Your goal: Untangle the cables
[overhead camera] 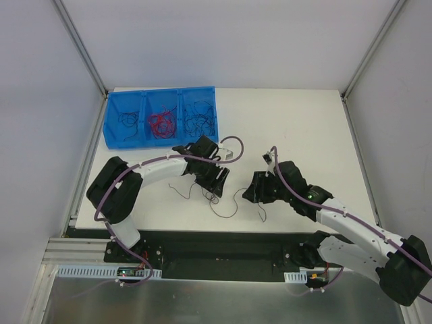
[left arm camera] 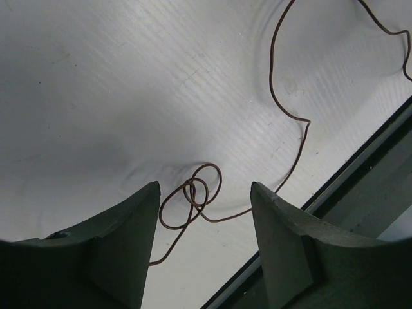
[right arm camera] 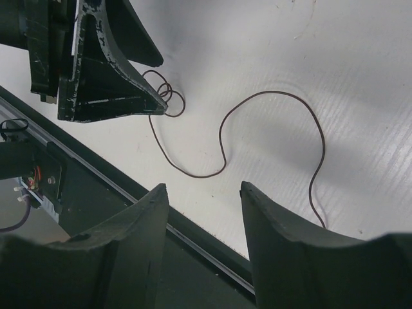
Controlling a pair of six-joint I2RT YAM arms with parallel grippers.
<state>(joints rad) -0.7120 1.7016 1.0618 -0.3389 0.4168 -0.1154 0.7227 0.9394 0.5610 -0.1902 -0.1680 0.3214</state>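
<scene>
One thin dark reddish-brown cable (overhead camera: 227,216) lies loose on the white table between the two arms. A small knot of loops (left arm camera: 193,196) in it sits on the table just ahead of the gap of my left gripper (left arm camera: 205,187). That gripper is open and neither finger touches the cable. From the knot the strand snakes off to the upper right (left arm camera: 273,90). My right gripper (right arm camera: 203,187) is open too, with nothing between its fingers. It hovers at the table's near edge, and the cable's long curve (right arm camera: 222,135) lies ahead of it. The left gripper (right arm camera: 129,96) shows there over the knot (right arm camera: 168,96).
A blue three-compartment bin (overhead camera: 113,125) stands at the back left. It holds black wires (overhead camera: 128,120), a red bundle (overhead camera: 162,123) and more black wires (overhead camera: 201,116). The dark rail of the table's front edge (right arm camera: 96,187) runs close under both grippers.
</scene>
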